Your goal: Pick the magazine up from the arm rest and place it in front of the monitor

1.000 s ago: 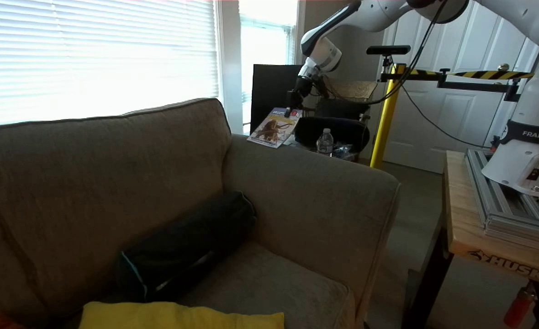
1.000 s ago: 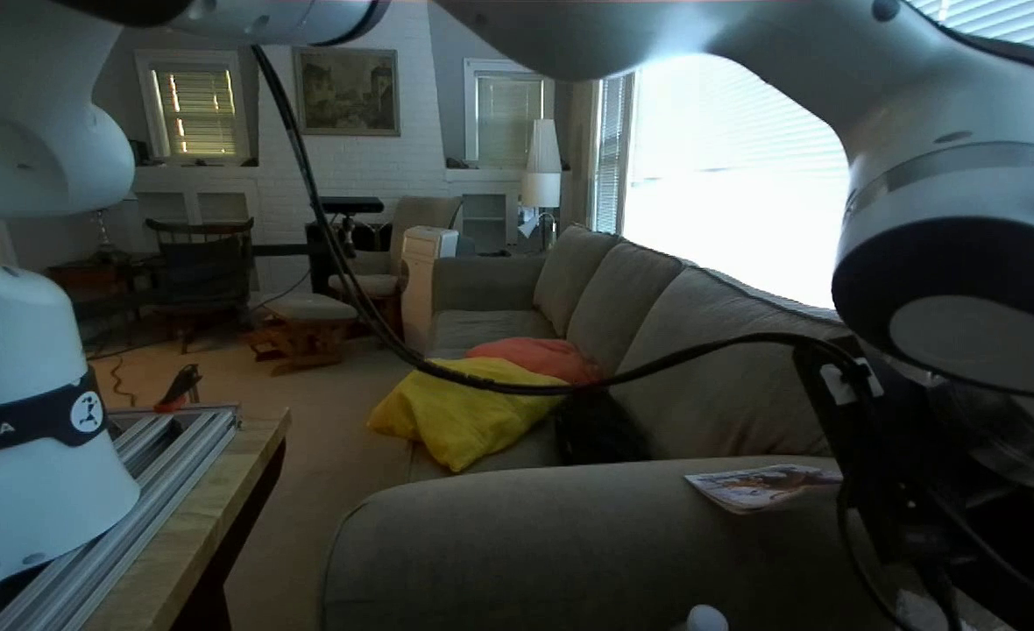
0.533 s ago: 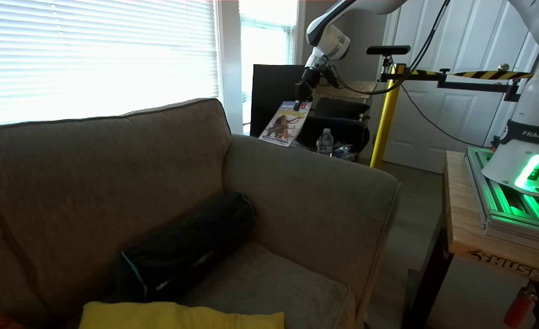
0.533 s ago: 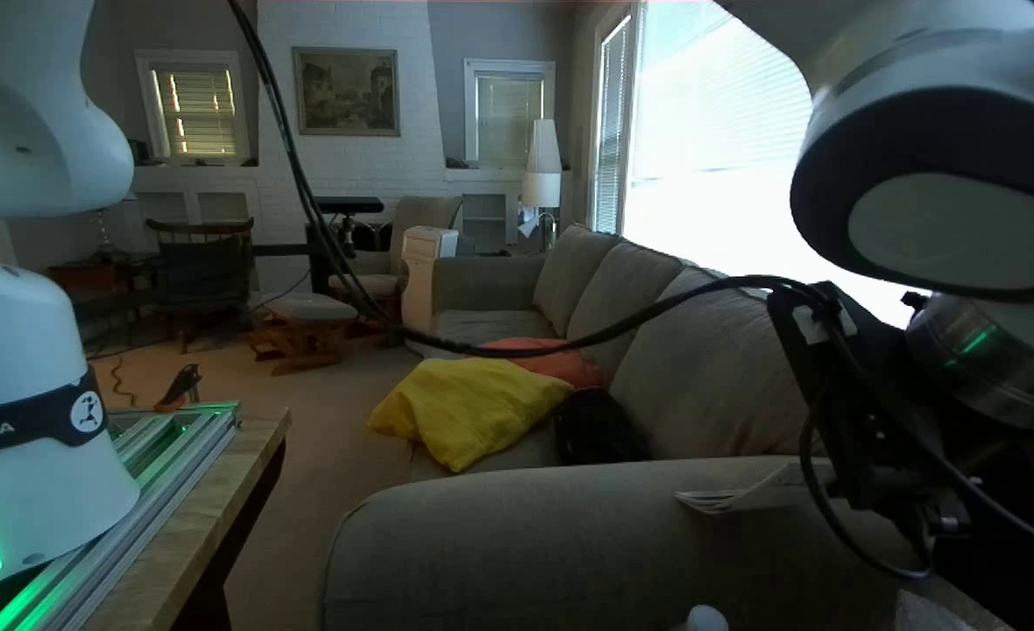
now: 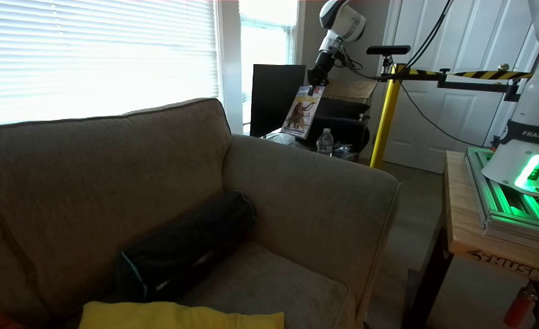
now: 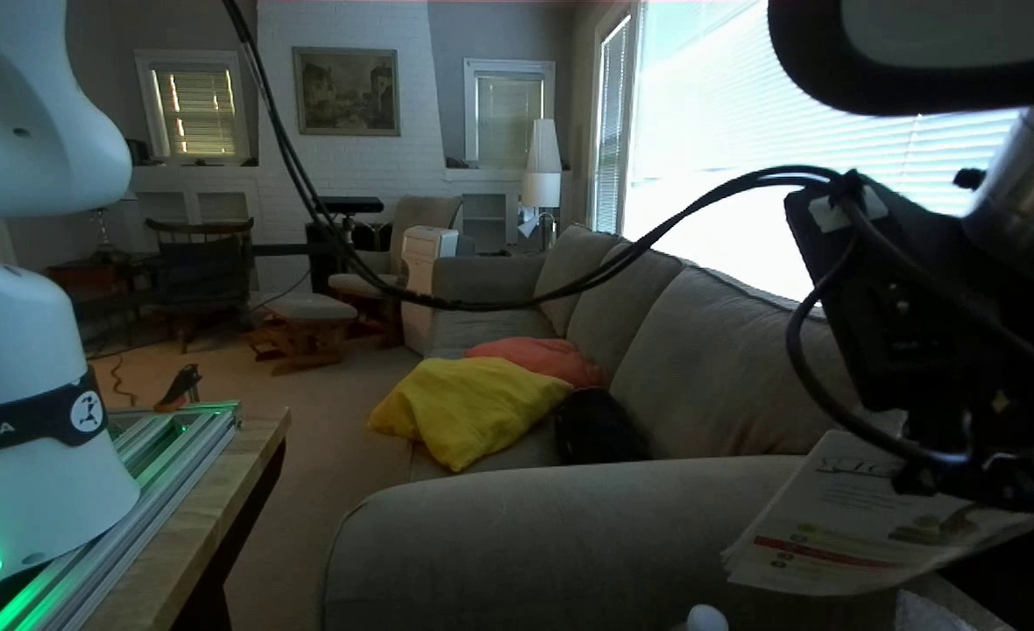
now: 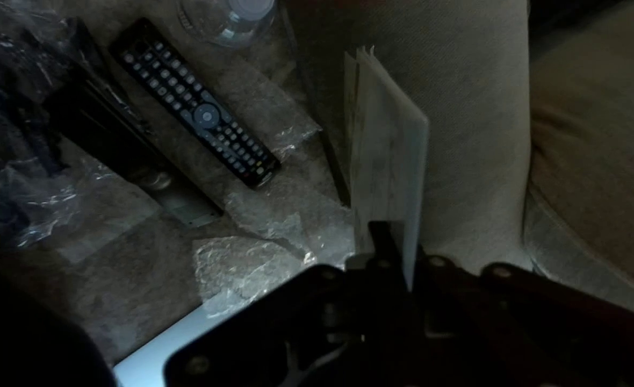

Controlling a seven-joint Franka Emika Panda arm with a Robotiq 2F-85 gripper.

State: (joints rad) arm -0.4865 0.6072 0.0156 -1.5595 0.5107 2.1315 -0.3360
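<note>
Magazine (image 5: 302, 113), thin pale glossy booklet with multicoloured print: held aloft and tilted, its lower edge free; pick-up complete, in my judgement.
Black two-fingered claw (image 5: 313, 89): mine, drawn nearly together, pinching the magazine's upper end; whether every page is caught I cannot tell.
Broad rounded grey-brown fabric arm rest (image 5: 315, 169): the magazine hangs clear of it, so I count the first half done.
Upright flat black blank-screened monitor (image 5: 274, 98): placing not yet done; I have the carry to its front ahead of me.
Mottled brownish counter (image 7: 158, 279), bearing a black pale-buttoned remote control (image 7: 194, 102): my likely landing place; lowering, release and withdrawal remain.
</note>
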